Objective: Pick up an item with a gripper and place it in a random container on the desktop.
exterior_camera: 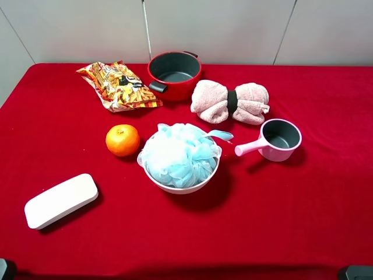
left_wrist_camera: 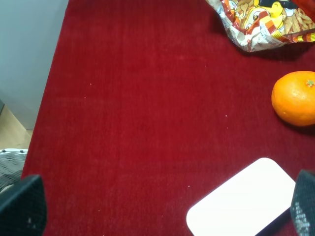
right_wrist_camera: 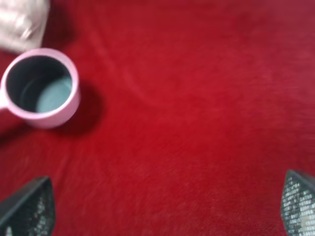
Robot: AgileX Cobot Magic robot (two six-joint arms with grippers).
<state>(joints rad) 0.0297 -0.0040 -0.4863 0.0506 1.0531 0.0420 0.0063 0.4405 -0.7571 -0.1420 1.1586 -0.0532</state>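
The light blue mesh pouf (exterior_camera: 178,154) sits inside the white bowl (exterior_camera: 175,188) in the middle of the red desktop (exterior_camera: 280,221), filling it and rising above the rim. Neither gripper touches it. My left gripper (left_wrist_camera: 163,206) is open and empty, its fingertips (left_wrist_camera: 22,206) wide apart over the cloth near the table's front left. My right gripper (right_wrist_camera: 163,205) is open and empty, its fingertips (right_wrist_camera: 27,206) wide apart over bare cloth at the front right. In the exterior view only dark bits of the arms show at the bottom corners.
A red pot (exterior_camera: 173,74) and a snack bag (exterior_camera: 119,86) lie at the back. A rolled pink towel (exterior_camera: 230,102) and a pink handled scoop (exterior_camera: 277,140) are to the right. An orange (exterior_camera: 122,140) and a white box (exterior_camera: 61,200) are to the left.
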